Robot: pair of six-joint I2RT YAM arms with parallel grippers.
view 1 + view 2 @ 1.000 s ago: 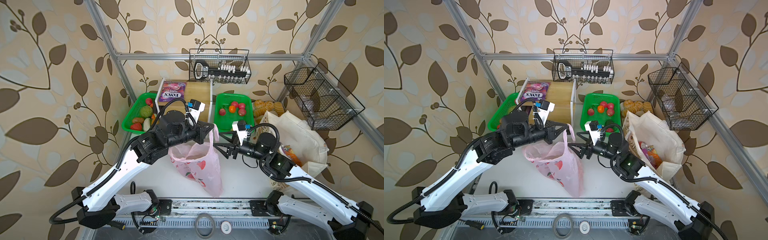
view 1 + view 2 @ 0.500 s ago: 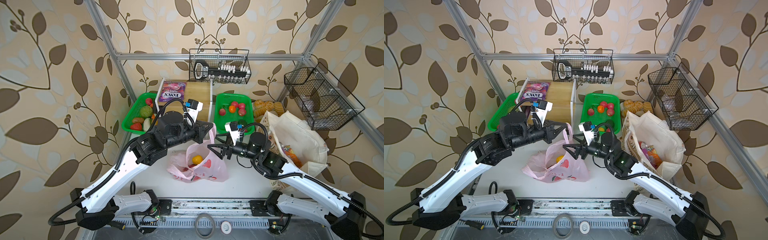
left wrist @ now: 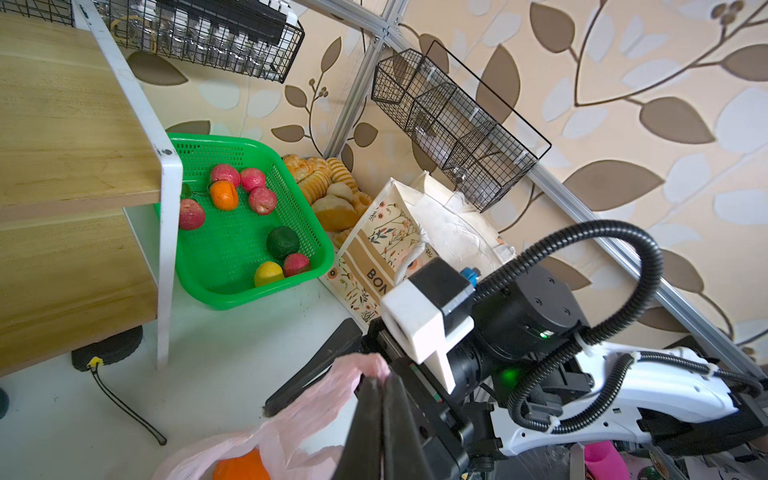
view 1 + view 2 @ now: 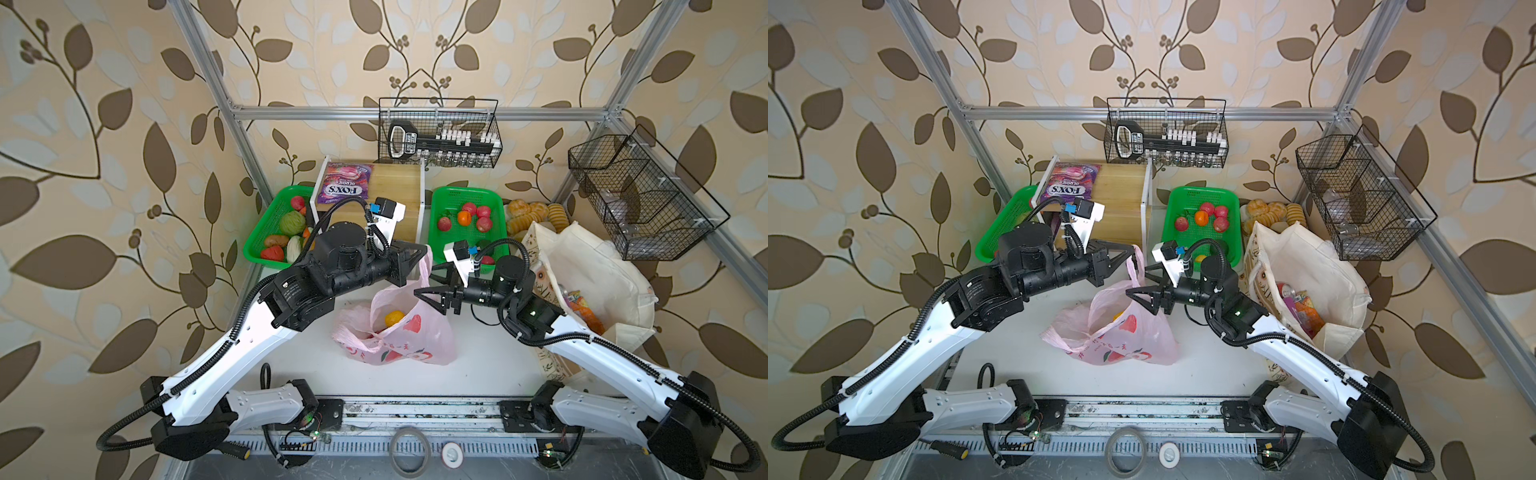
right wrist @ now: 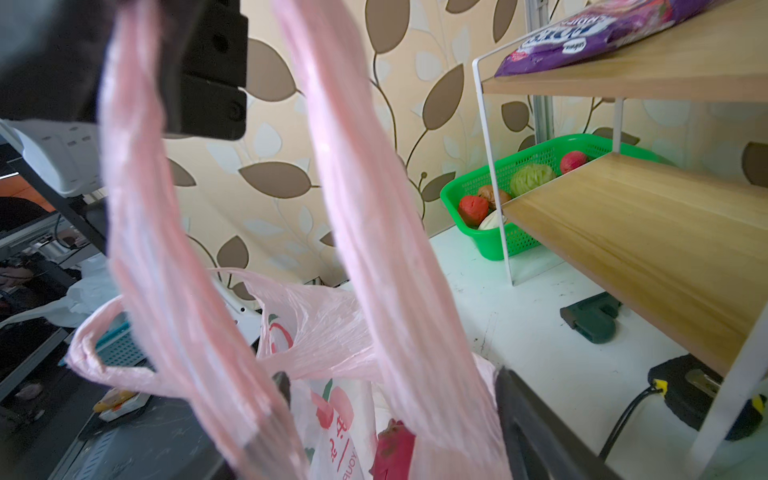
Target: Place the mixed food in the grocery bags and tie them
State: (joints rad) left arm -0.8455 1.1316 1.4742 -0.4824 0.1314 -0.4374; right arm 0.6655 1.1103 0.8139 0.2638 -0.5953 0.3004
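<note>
White bench (image 4: 490, 365) before leaf-print wallpaper (image 4: 124, 124) carries the pink plastic bag (image 4: 415, 345) near its middle, with an orange (image 4: 394, 318) and a pink dragon fruit (image 5: 392, 449) inside. The left gripper (image 3: 380, 386) is pinched tight on one loop handle, holding it up. The right gripper (image 4: 428, 284) stands wide, jaws either side of that handle's strand, not gripping. The cream canvas tote (image 4: 594, 266) stands at the bench's right edge with packets inside.

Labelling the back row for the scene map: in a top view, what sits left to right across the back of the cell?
Green plastic mesh basket of vegetables → two-tier wooden shelf with white frame → second green mesh basket with red fruit → golden bread rolls → black wire basket on the side wall.
</note>
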